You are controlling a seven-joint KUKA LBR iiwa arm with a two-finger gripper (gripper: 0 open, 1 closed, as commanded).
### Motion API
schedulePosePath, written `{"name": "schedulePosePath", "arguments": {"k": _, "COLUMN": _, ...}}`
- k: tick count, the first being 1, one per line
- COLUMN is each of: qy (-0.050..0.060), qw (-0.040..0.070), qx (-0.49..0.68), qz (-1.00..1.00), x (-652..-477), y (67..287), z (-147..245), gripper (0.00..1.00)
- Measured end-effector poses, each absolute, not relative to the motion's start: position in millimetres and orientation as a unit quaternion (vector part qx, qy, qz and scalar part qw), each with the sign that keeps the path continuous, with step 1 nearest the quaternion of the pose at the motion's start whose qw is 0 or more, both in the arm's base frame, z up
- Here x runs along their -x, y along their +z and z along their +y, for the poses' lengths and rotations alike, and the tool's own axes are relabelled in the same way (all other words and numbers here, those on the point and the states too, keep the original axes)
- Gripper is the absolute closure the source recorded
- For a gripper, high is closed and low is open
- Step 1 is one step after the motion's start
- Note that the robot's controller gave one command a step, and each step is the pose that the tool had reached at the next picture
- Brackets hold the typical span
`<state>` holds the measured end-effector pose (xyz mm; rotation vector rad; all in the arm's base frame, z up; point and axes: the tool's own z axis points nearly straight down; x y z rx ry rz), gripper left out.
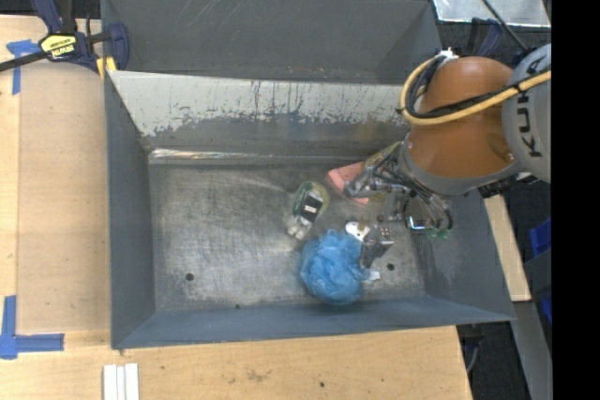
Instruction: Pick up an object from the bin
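Note:
My gripper [378,250] hangs low in the right part of the bin, its fingers pointing down beside a crumpled blue ball of netting [332,269] that lies near the bin's front wall. The fingertips are at the ball's upper right edge. A small white piece [356,229] lies just by the fingers. A small clear and green object with a white end [306,208] lies left of the gripper, in the middle of the floor. A pink object [348,173] sits behind it, partly hidden by the arm.
The arm with its orange cover and yellow cable reaches in over the bin's right wall. The bin's left half has bare floor.

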<state>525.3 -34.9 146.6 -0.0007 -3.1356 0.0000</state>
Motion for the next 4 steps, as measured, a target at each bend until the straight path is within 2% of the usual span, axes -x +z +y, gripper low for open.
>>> {"name": "schedulePosePath", "arguments": {"k": 1, "qy": 0.000, "qw": -0.001, "qx": 0.000, "qz": -1.000, "x": -527.2, "y": 151, "z": -35, "gripper": 0.00}}
{"name": "schedulePosePath", "arguments": {"k": 2, "qy": 0.001, "qw": -0.004, "qx": -0.145, "qz": -0.989, "x": -502.7, "y": 105, "z": -7, "gripper": 0.00}}
{"name": "schedulePosePath", "arguments": {"k": 3, "qy": 0.001, "qw": -0.003, "qx": -0.212, "qz": -0.977, "x": -497.2, "y": 89, "z": 4, "gripper": 0.00}}
{"name": "schedulePosePath", "arguments": {"k": 4, "qy": 0.001, "qw": -0.002, "qx": -0.269, "qz": -0.963, "x": -503.2, "y": 99, "z": 26, "gripper": 0.00}}
